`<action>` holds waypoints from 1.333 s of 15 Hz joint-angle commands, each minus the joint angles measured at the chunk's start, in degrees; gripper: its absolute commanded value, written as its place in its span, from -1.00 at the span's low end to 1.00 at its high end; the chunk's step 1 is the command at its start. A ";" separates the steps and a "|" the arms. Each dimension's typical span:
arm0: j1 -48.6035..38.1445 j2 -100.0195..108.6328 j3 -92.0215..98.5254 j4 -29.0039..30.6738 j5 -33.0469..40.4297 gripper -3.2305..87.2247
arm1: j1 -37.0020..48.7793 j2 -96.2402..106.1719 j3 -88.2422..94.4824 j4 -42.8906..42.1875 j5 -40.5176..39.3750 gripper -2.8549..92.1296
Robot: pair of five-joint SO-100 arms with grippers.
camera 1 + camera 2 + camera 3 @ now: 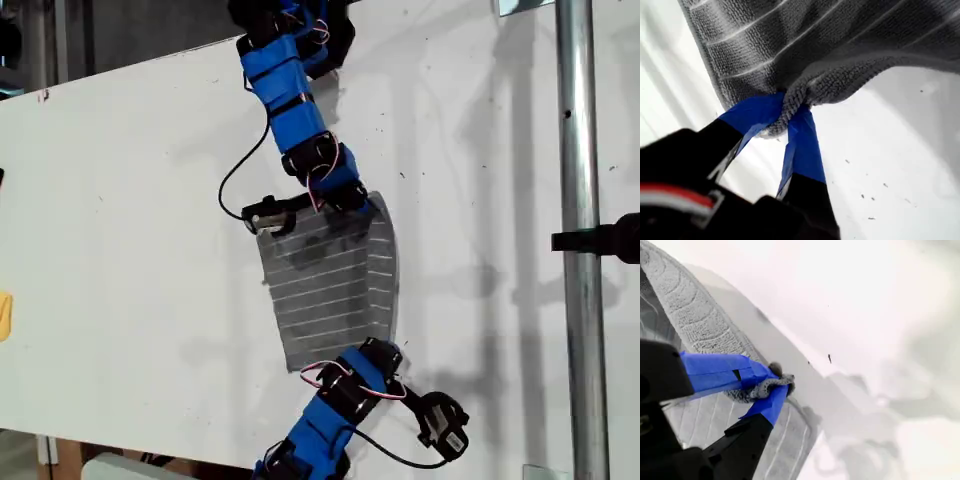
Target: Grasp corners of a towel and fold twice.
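The towel [325, 290], dark grey with thin white stripes, lies mid-table in the exterior view, its right edge in that view raised and curved. My first gripper [385, 352] comes from the bottom of the exterior view and is shut on the towel's near right corner [790, 102]. The striped cloth [840, 45] hangs beyond its blue fingers [802, 145]. My second gripper [355, 203] reaches down from the top of the exterior view. It is shut on the far right corner [775, 382], and the towel's edge [695, 310] curves away from it.
The white table [130, 250] is bare on the exterior view's left. A metal pole [578, 200] with a black clamp [600, 240] stands at that view's right. A small yellow object [4, 315] sits at its left edge.
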 commanded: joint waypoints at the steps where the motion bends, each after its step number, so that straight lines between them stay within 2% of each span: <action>1: -9.84 10.72 7.12 0.26 5.98 -0.99 | 9.67 5.80 -3.43 1.58 -7.47 -0.95; 4: -24.79 18.72 18.19 -0.35 17.58 -0.99 | 22.94 6.86 -3.87 -0.35 -19.95 -0.95; 7: -38.41 21.80 24.61 -0.62 24.96 -0.99 | 34.28 6.33 -3.52 -10.20 -33.66 -0.95; 8: -42.45 23.91 26.02 -0.53 26.63 -0.99 | 37.00 5.45 -5.19 -12.83 -36.83 -0.95; 11: -51.50 34.37 29.79 0.53 30.67 -0.99 | 40.96 5.01 -13.27 -10.72 -41.04 -0.95; 14: -48.69 41.13 41.57 -1.76 25.05 -0.99 | 38.58 8.79 -6.06 -10.37 -38.58 -0.95; 17: -40.17 41.31 52.73 -9.93 16.26 -0.99 | 36.74 6.15 1.58 -9.14 -34.63 -0.95; 20: -32.78 40.34 54.49 -14.24 8.96 -0.99 | 36.47 1.41 2.46 -5.89 -31.73 -0.95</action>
